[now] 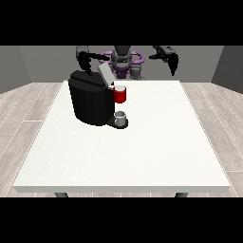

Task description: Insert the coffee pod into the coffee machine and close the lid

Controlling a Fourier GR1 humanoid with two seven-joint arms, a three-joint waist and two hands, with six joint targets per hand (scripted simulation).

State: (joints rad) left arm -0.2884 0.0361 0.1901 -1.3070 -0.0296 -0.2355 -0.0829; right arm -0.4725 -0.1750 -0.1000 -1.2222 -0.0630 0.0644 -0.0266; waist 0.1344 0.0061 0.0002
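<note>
The black coffee machine (90, 102) stands on the white table (142, 152), left of the middle. Its grey lid (105, 74) is tilted up and open. A red thing at the machine (120, 95) sits under the lid at the front. Below it, a small grey thing (120, 117) rests on the machine's dark foot; I cannot tell whether it is the pod. The hand at the view's left (85, 62) hangs just above the machine's back edge, fingers pointing down and holding nothing. The hand at the view's right (172, 61) is raised beyond the table's far edge, fingers hanging down, holding nothing.
The robot's torso (122, 59) is behind the table's far edge. Wooden floor surrounds the table on both sides. White tabletop stretches to the right of the machine and towards the camera.
</note>
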